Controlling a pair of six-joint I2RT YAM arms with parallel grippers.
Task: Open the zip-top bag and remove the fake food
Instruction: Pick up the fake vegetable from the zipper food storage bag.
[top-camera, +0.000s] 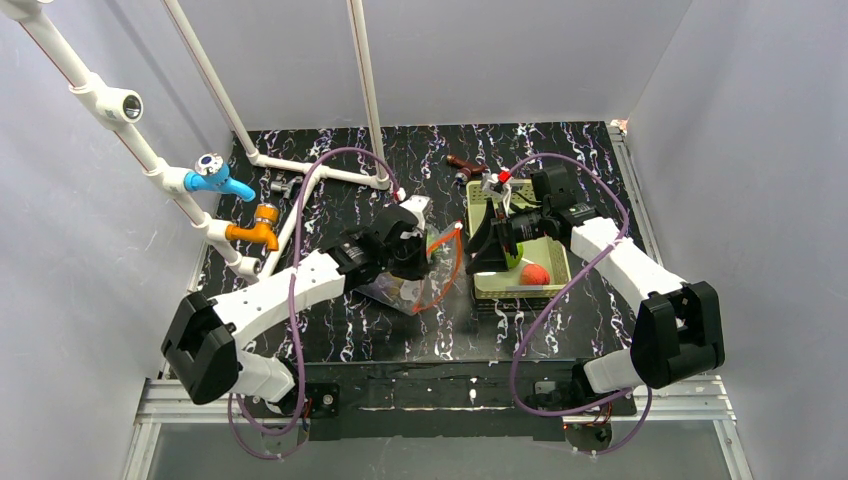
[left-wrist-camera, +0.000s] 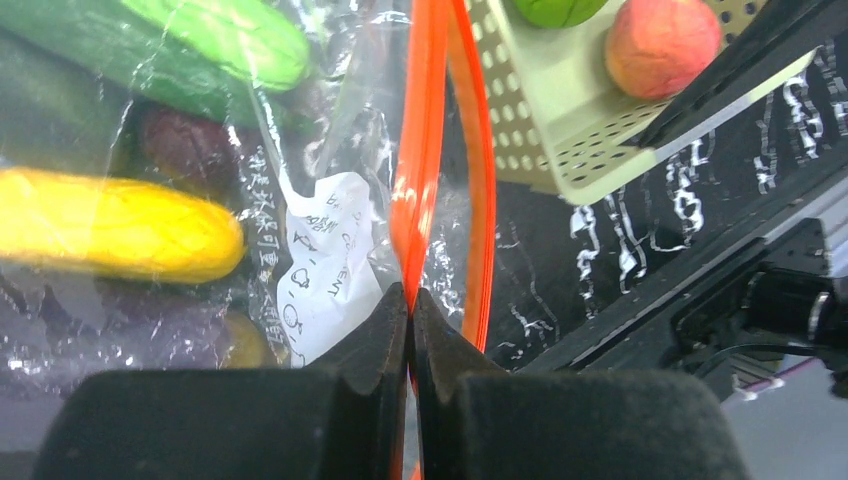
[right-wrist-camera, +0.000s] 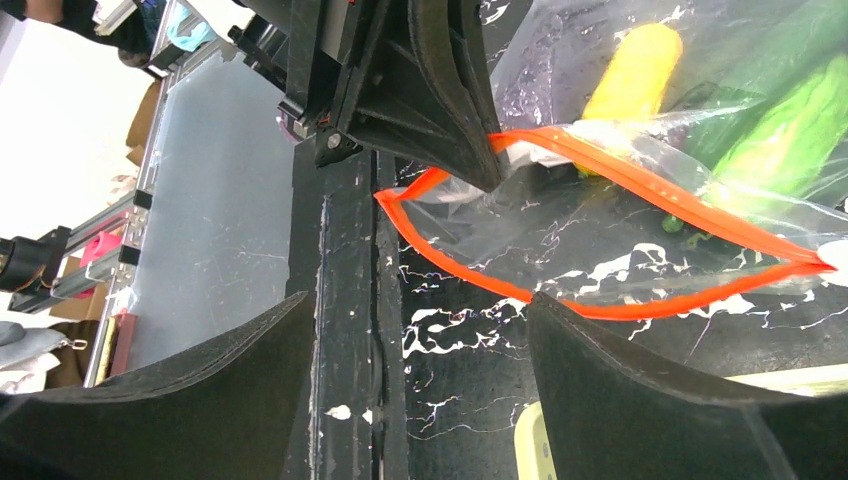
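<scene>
Left gripper (left-wrist-camera: 410, 300): clenched on one lip of the red-orange zipper strip (left-wrist-camera: 425, 150), fingertips pressed together with the strip pinched between. Holds the zip-top bag (top-camera: 396, 290) on the dark marbled table (top-camera: 440, 335), left of centre, just beside the basket (left-wrist-camera: 560, 130). Inside the clear plastic: green cucumber (left-wrist-camera: 220, 35), yellow piece (left-wrist-camera: 110, 225), something dark purple, hard to name. Mouth already gaping into an orange loop in the right wrist view. Further right, lying in the basket and out of the bag: red-orange tomato (left-wrist-camera: 662, 42) and green round fruit (left-wrist-camera: 555, 8). Right gripper (right-wrist-camera: 418, 300): released, jaws wide, facing the open mouth, touching nothing. Probably mid-task: bag open, emptying under way. To do it well: keep the pinch firm and the lip raised to hold the mouth wide; steer the right fingers through the loop, clear of the far lip; take the nearest piece; close on the fruit only, not on film.
</scene>
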